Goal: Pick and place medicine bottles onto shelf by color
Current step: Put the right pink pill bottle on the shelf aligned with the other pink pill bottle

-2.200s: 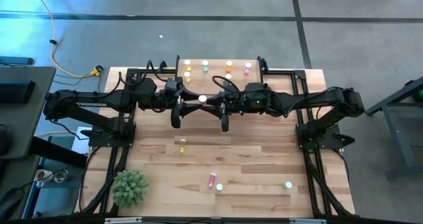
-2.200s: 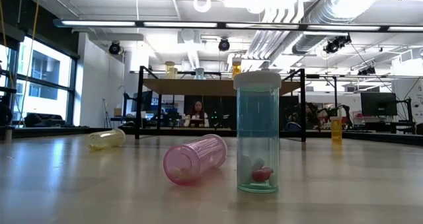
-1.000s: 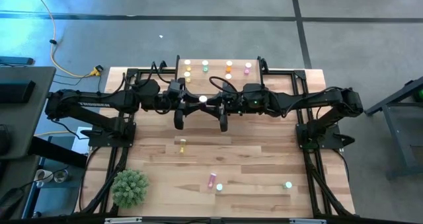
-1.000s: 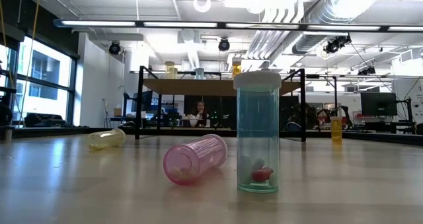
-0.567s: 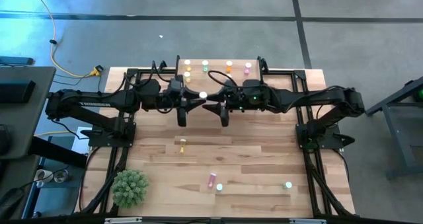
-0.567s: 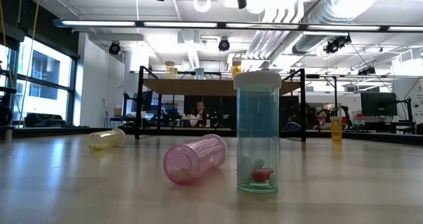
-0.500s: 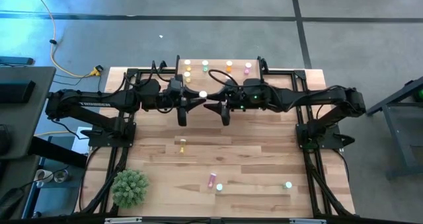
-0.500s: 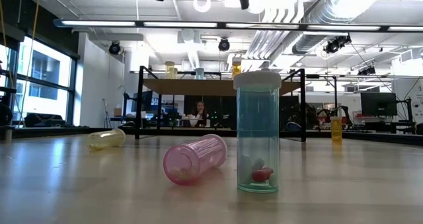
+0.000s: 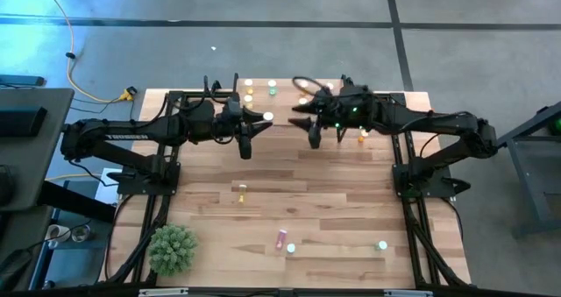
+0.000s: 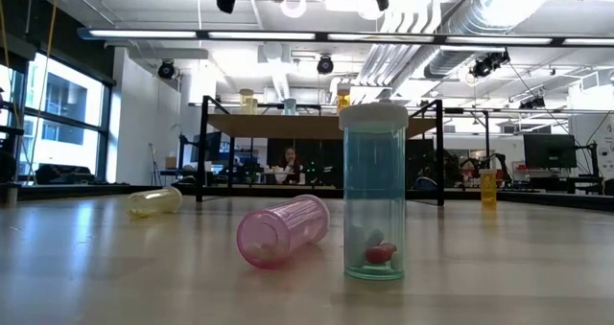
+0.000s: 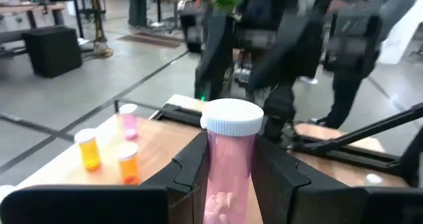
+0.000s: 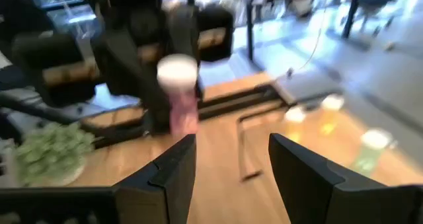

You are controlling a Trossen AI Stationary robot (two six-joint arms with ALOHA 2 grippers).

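Observation:
My left gripper (image 9: 262,119) holds a pink medicine bottle (image 11: 230,159) with a white cap high above the table, just near of the shelf (image 9: 285,84). My right gripper (image 9: 297,119) hangs open a little to the right of it, its fingers (image 12: 305,172) with nothing between them. Yellow, green, orange and pink bottles stand on the shelf (image 11: 155,141). On the table, a yellow bottle (image 9: 242,190) and a pink bottle (image 9: 281,238) lie on their sides, and a teal bottle (image 10: 374,193) stands upright. My left gripper pinches the pink bottle's body (image 11: 228,174) just below its white cap (image 11: 231,117) between its two fingers (image 11: 192,173). The fingers come in about level from the table's left. The bottle stands upright in the hold, lifted clear of the table.
A green plant (image 9: 172,249) sits at the near left corner. Another green bottle (image 9: 382,244) stands near the front right. Black frame rails (image 9: 399,170) run along both sides of the table. Bare planks lie between the arms and the loose bottles.
My right gripper has come off the pink bottle and swung away toward the table's right and far edge. My left gripper has closed on the bottle and carried it slightly toward the shelf.

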